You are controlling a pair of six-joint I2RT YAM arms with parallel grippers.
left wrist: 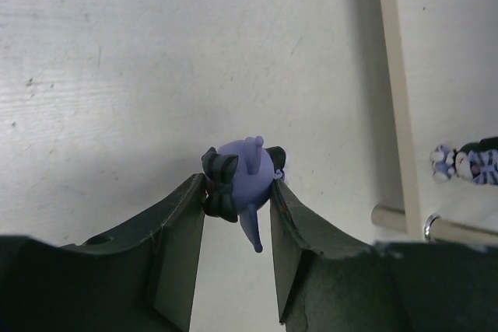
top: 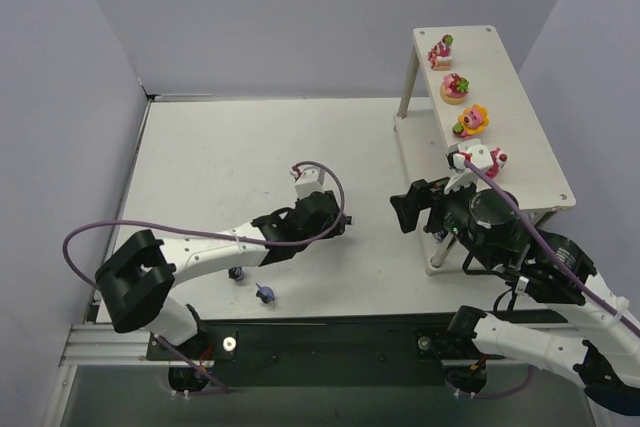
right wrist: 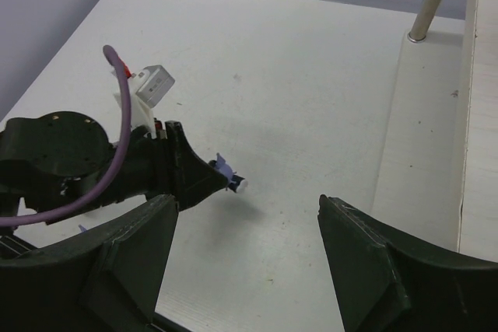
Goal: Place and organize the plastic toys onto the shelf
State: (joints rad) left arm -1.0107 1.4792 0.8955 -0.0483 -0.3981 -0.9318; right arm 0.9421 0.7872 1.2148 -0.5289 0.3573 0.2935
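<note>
Blue-purple toy (left wrist: 241, 170) sits pinched in L gripper (left wrist: 237, 186) over the table (top: 220, 147), well short of the shelf (top: 525, 117), R gripper (right wrist: 247, 211) gaping empty, so imo carry it level & slow, w/o squeezing harder.

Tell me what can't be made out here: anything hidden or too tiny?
- Top view: the purple toy held in the left hand is hidden under that arm's wrist.
- Top view: the shelf's lower board is mostly covered by its top board and the right arm.
- Top view: a dark toy beside the left arm is too small to identify.
- Left wrist view: a striped toy is cut off by the right edge.
</note>
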